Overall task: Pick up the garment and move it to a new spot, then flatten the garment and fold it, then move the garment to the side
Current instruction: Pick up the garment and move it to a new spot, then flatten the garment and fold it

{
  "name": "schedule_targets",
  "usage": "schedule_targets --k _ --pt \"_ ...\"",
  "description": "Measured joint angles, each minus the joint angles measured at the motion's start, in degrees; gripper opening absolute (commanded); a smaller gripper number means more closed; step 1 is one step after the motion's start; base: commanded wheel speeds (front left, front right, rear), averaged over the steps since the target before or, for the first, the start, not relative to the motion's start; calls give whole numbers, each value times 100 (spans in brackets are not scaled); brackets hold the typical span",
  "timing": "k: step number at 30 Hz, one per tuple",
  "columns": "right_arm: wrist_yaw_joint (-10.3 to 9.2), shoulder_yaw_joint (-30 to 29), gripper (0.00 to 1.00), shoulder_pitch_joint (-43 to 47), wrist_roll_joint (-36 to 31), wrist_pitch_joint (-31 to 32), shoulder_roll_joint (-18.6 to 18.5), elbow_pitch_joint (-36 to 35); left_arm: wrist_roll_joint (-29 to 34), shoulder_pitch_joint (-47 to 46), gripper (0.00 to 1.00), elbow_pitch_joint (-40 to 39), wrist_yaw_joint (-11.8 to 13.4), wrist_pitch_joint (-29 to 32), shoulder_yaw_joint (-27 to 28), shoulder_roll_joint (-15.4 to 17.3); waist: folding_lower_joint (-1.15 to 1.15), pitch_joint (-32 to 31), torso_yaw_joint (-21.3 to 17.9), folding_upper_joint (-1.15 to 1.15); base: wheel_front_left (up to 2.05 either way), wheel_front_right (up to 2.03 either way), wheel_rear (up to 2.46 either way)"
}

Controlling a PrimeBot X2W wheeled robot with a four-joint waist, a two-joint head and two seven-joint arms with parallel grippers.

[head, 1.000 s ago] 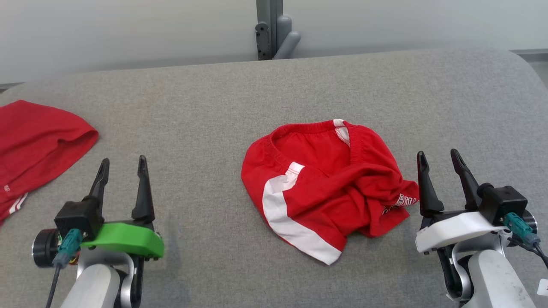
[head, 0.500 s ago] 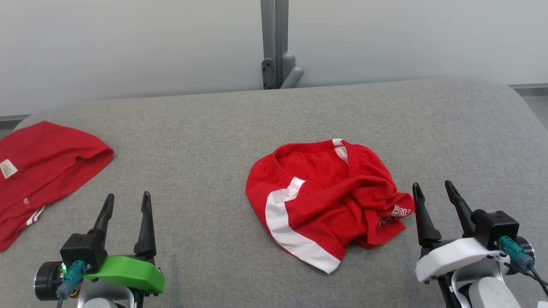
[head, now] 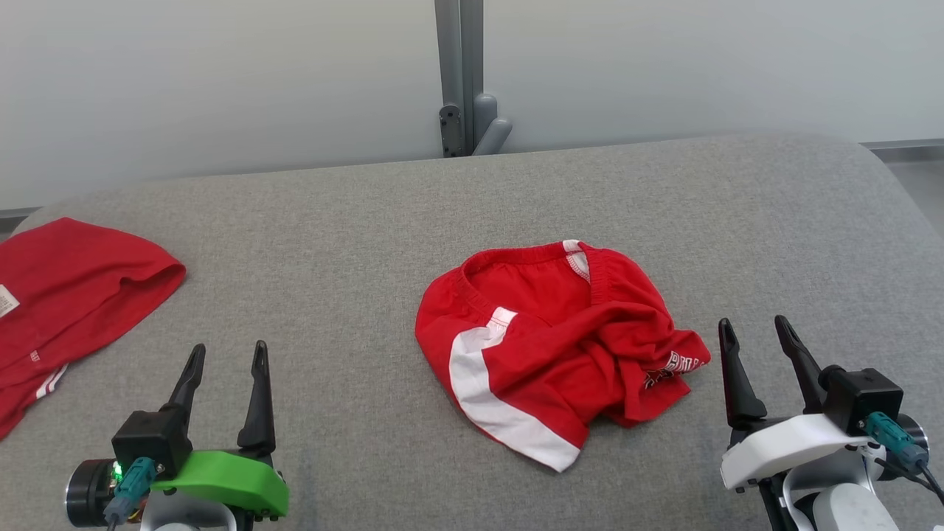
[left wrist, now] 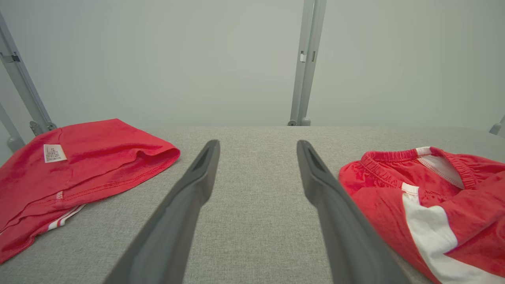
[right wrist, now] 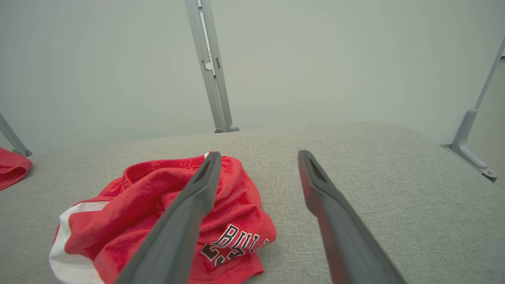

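Two claws, two red pieces of clothing, one grey counter (head: 332,221). The left claw (head: 228,348), with the green collar, sits at the near left, its two dark fingers spread wide with nothing between them. The right claw (head: 754,323), white collar, sits at the near right, also fully spread and empty. The garment (head: 560,346), a pair of red shorts with one broad white stripe (head: 479,383) and dark lettering on one corner, lies crumpled near the counter's middle. Its waistband faces the far edge and its lettered corner is just beside the right claw's inner finger. The second red piece (head: 74,295) lies at the left edge, well apart, showing one small white label (head: 6,300). One grey post (head: 459,74) stands behind the counter.
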Motion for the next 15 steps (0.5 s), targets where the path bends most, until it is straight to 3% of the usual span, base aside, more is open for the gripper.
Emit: schedule_targets --k 15 --pt "0 -32 100 43 -26 56 38 -49 -8 -1 100 15 73 8 -38 7 0 -12 28 0 0 0 0"
